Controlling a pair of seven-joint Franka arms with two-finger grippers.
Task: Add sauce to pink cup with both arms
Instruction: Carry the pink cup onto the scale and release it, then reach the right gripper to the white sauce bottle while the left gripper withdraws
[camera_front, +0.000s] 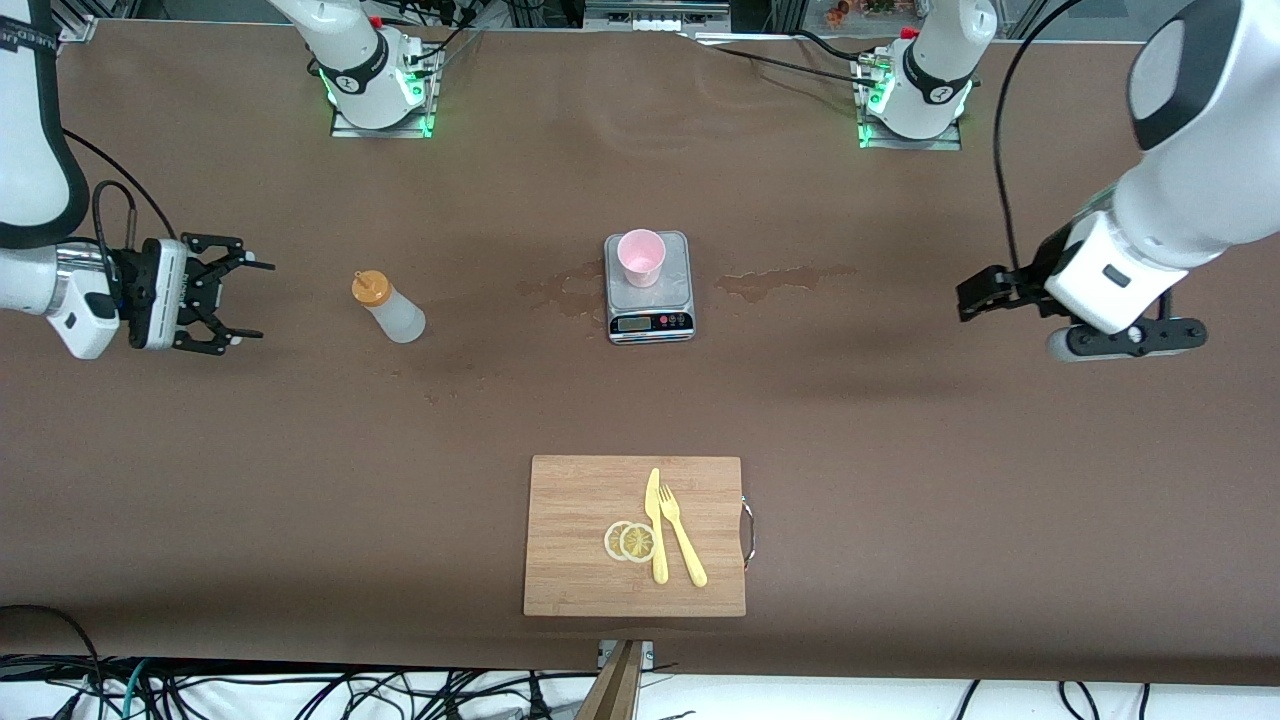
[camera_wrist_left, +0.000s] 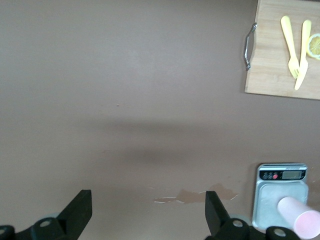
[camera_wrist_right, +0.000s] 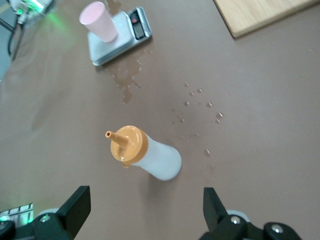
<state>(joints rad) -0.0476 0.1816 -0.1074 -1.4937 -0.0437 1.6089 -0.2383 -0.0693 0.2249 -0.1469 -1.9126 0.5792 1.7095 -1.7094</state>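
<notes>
The right gripper (camera_front: 240, 300) hangs over bare table (camera_front: 300, 480) at the right arm's end, its jaws wide apart and holding nothing; in the right wrist view its two fingers (camera_wrist_right: 75, 207) stand well apart with the sauce bottle (camera_wrist_right: 147, 154) between them but farther off, not touched. The bottle (camera_front: 390, 307) stands upright on the table near that gripper, between it and the scale, its orange cap (camera_front: 370, 288) on top. The left gripper (camera_front: 985, 295) hangs over bare table at the left arm's end, jaws also apart and empty, as the left wrist view shows with both fingers (camera_wrist_left: 80, 210) spread over brown surface. The pink cup (camera_front: 641, 257) stands upright on the plate of a steel scale (camera_front: 650, 310) at the middle of the table, between the two grippers and well apart from both; it sits on the part of the plate farther from the front camera than the scale's display. Wet puddles (camera_front: 785, 282) mark the table beside the scale on both sides. Nearer to the front camera than the scale lies a wooden board (camera_front: 580, 540) with a metal handle (camera_front: 748, 530) on the edge toward the left arm's end. On the board lie a yellow knife (camera_front: 655, 525), a yellow fork (camera_front: 682, 535) just beside it, and two overlapping lemon slices (camera_front: 630, 541) touching the knife.
</notes>
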